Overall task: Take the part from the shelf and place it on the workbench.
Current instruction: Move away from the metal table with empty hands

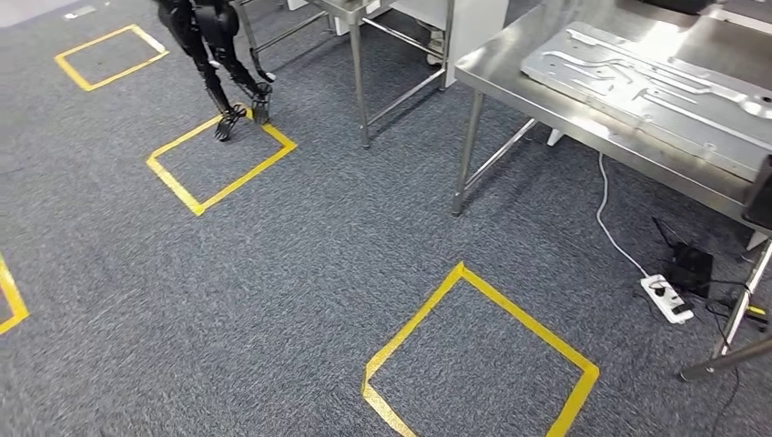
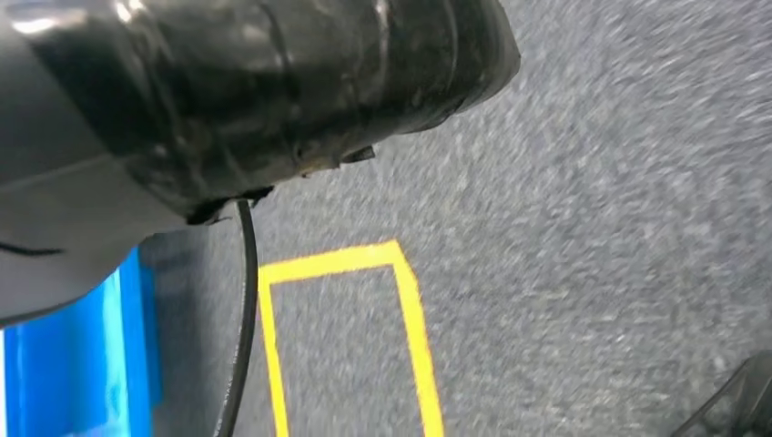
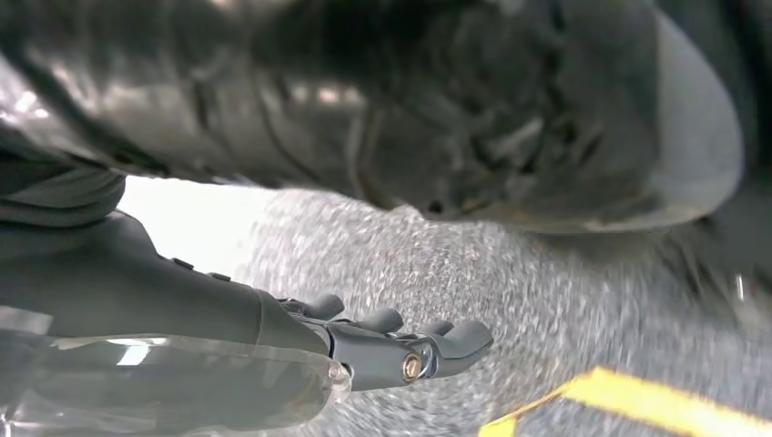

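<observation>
The right hand (image 3: 382,350) hangs with fingers extended, holding nothing, above grey carpet (image 3: 546,309) with yellow tape (image 3: 655,401).

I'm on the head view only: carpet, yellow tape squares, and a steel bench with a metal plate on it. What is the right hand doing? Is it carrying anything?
Observer: In the right wrist view the right hand hangs over the carpet with its fingers stretched out. I see nothing between them.
Operator: What's on the floor near it?
Observer: A strip of yellow tape lies just past the fingertips.
Operator: Anything in the left wrist view that I lack?
Observer: A blue object stands beside the corner of a tape square. I can't tell what it is.
</observation>
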### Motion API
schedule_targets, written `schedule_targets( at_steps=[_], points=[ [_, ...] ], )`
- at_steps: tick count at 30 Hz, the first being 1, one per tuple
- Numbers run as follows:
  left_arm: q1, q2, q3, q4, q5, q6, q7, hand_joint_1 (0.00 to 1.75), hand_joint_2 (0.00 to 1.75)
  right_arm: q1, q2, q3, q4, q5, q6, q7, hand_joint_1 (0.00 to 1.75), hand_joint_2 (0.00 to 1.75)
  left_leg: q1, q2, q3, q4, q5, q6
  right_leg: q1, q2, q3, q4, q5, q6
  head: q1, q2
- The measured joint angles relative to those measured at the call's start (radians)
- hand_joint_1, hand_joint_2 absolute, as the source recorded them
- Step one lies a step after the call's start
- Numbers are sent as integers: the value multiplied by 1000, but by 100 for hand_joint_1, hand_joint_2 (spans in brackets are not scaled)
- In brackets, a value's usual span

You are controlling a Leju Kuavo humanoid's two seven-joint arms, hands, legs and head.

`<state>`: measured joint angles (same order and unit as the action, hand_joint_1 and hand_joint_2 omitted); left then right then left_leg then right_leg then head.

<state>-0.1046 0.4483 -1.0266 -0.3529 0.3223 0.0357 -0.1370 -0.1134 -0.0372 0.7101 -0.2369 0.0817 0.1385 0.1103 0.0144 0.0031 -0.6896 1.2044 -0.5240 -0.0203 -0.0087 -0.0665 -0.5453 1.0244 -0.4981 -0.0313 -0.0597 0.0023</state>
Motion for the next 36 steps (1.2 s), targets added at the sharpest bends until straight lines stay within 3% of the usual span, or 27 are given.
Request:
schedule_targets(
  at_steps=[2, 4, 6, 7, 9, 11, 12, 13, 14, 15, 17, 19, 20, 21, 22, 23, 24, 26, 28, 29, 30, 31, 33, 34, 36],
  points=[
    [-1, 0, 0, 0, 9, -6, 5, 0, 0, 0, 3, 23, 0, 18, 7, 5, 0, 0, -9, 43, 73, -136, 48, 13, 3, -22, 6, 0, -5, 5, 0, 0],
    [-3, 0, 0, 0, 13, -10, 7, 0, 0, -2, 5, 41, 0, 30, 6, 11, 0, 0, -19, 67, 102, -195, 58, 25, 6, -41, 12, -2, -9, 14, 1, 0],
    [-1, -1, 0, 0, 13, -13, 8, 0, 0, -5, 7, 57, -1, 35, 6, 15, 0, 0, -20, 45, 104, -202, 61, 35, 8, -60, 19, -7, -12, 26, 1, 0],
    [2, -2, 0, 0, 12, -15, 8, 0, 0, -6, 8, 64, -1, 36, 5, 16, 0, 0, -18, 33, 109, -209, 64, 39, 7, -54, 24, -6, -17, 32, 2, 0],
    [2, -3, 0, 0, 3, -19, 10, 0, 0, -7, 8, 72, -2, 32, 0, 15, 0, 0, -10, 12, 122, -225, 73, 49, 5, -5, 8, 44, -53, 41, 7, 0],
    [-2, -8, -3, 0, -15, -20, 10, 0, 0, -5, 8, 79, -2, 20, -9, 10, 0, 0, -8, -12, 121, -229, 77, 54, 2, 49, -52, 169, -115, 43, 10, 0],
    [-4, -11, -6, -1, -26, -19, 9, 0, 0, -3, 8, 83, -2, 14, -13, 7, 0, 0, -9, -26, 121, -228, 77, 55, 1, 59, -83, 228, -134, 44, 11, 0],
    [-5, -15, -11, -1, -34, -17, 8, 0, 0, -1, 9, 86, -2, 8, -15, 6, 0, 0, -9, -40, 121, -227, 77, 55, 0, 63, -103, 261, -136, 45, 11, 0],
    [-4, -19, -16, -2, -41, -13, 6, 0, 0, 0, 9, 88, -2, 4, -16, 5, 0, 0, -8, -54, 121, -225, 76, 55, 0, 65, -105, 254, -116, 45, 11, 0],
    [-4, -22, -21, -4, -46, -9, 5, 0, 0, 2, 9, 90, -2, -1, -16, 6, 0, 0, -8, -69, 122, -222, 74, 54, -2, 70, -89, 210, -80, 45, 11, 0],
    [-4, -27, -30, -8, -50, -2, 8, 0, 0, 3, 9, 94, -1, -7, -17, 6, 0, 0, -8, -97, 118, -210, 68, 47, -6, 109, -38, 78, -13, 40, 12, 0],
    [-5, -29, -34, -11, -51, -3, 12, 0, 0, 3, 9, 100, -1, -13, -20, 5, 0, 0, -7, -119, 108, -200, 65, 37, -8, 144, -11, 9, 6, 35, 11, 0],
    [-5, -29, -37, -11, -52, -6, 12, 0, 0, 3, 9, 102, -1, -17, -24, 4, 0, 0, -6, -130, 103, -198, 65, 30, -6, 146, -10, 6, 3, 31, 11, 0],
    [-4, -27, -40, -11, -56, -10, 11, 0, 0, 3, 10, 104, -1, -22, -29, 3, 0, 0, -3, -140, 100, -200, 67, 23, -5, 132, -7, 4, 5, 25, 11, 0],
    [-1, -25, -44, -11, -61, -13, 9, 0, 0, 3, 11, 104, -1, -28, -34, 1, 0, 0, -1, -134, 97, -197, 66, 17, -5, 120, -3, -1, 7, 18, 10, 0],
    [-1, -22, -49, -12, -66, -15, 5, 0, 0, 3, 12, 105, -1, -35, -38, -2, 0, 0, -1, -114, 89, -183, 58, 12, -6, 108, 2, -7, 10, 11, 8, 0],
    [-3, -20, -54, -12, -71, -15, 2, 0, 0, 4, 12, 105, -1, -42, -39, -4, 0, 0, -2, -84, 71, -151, 40, 7, -8, 94, 6, -12, 12, 6, 6, 0],
    [-12, -17, -58, -12, -75, -14, -2, 0, 0, 8, 13, 105, -1, -52, -32, -7, 0, 0, -1, -29, 10, -33, -17, -1, -6, 65, 8, -14, 11, -1, 2, 0],
    [-16, -13, -60, -12, -70, -16, 3, 0, 0, 12, 14, 105, -1, -53, -24, -7, 0, 0, 3, -15, -44, 69, -47, -8, -5, 35, 9, -14, 7, -3, 2, 0],
    [-16, -11, -61, -12, -67, -18, 7, 0, 0, 12, 14, 106, -1, -51, -23, -7, 0, 0, 4, -11, -47, 71, -36, -10, -4, 21, 11, -14, 5, -2, 2, 0],
    [-16, -7, -63, -12, -65, -19, 10, 0, 0, 13, 14, 106, -1, -50, -22, -7, 0, 0, 5, -6, -28, 34, -9, -10, -4, 9, 13, -14, 3, -1, 2, 0],
    [-16, -4, -64, -12, -63, -20, 12, 0, 0, 13, 14, 106, -1, -48, -22, -6, 0, 0, 5, 9, 7, -32, 27, -9, -4, -3, 17, -14, -1, 2, 2, 0],
    [-20, 5, -65, -12, -61, -21, 14, 0, 0, 12, 16, 106, -1, -46, -22, -6, 0, 0, -3, 47, 74, -159, 71, 0, 1, -24, 25, -13, -9, 11, 3, 0],
    [-22, 8, -65, -12, -61, -23, 15, 0, 0, 11, 16, 106, -1, -45, -23, -6, 0, 0, -7, 58, 91, -191, 77, 6, 3, -33, 29, -13, -13, 17, 3, 0],
    [-20, 12, -66, -12, -60, -26, 17, 0, 0, 9, 18, 109, -1, -45, -28, -8, 0, 0, -11, 44, 94, -202, 75, 17, 6, -52, 35, -15, -19, 28, 4, 0]
  ],
)
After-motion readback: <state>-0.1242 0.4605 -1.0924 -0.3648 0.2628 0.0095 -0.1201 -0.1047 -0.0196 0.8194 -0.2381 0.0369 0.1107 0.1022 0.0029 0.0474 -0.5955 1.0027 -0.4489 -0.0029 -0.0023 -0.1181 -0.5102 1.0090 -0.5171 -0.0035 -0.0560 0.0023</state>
